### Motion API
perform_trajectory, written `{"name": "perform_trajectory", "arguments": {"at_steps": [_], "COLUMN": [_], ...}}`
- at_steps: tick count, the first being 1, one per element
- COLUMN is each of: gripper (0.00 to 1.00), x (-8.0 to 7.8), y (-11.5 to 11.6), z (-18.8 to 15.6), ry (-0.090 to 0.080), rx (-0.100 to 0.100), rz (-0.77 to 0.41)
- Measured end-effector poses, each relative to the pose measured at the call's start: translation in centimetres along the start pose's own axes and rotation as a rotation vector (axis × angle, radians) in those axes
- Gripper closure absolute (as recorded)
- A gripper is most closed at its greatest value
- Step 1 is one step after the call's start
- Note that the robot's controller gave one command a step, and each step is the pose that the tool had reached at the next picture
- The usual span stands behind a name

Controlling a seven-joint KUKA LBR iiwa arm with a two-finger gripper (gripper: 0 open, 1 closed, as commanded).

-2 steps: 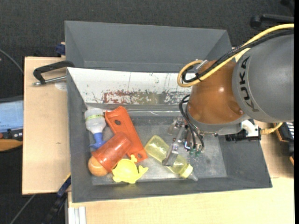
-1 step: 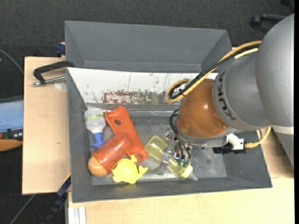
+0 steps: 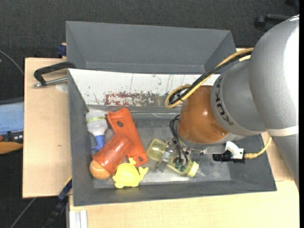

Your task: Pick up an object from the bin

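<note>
Claw sits low on the pale yellow-green plastic piece under it, I'd guess to grab it; I can't tell its spread.

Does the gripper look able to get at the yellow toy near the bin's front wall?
Probably yes. The yellow toy lies uncovered beside an orange cylinder, and the gripper sits just to its right, over a pale yellow-green piece.
</note>
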State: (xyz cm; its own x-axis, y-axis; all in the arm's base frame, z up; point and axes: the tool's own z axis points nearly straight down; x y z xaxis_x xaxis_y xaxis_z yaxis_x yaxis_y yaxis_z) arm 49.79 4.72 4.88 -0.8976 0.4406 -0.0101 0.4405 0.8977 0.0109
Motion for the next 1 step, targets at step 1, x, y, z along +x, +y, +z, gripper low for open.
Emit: {"name": "perform_trajectory", "arguments": {"at_steps": [1], "gripper": [1.0], "x": [0.06], "y": [-0.03], "z": [-0.13], "ry": [0.0], "rx": [0.0], "rz": [0.015]}}
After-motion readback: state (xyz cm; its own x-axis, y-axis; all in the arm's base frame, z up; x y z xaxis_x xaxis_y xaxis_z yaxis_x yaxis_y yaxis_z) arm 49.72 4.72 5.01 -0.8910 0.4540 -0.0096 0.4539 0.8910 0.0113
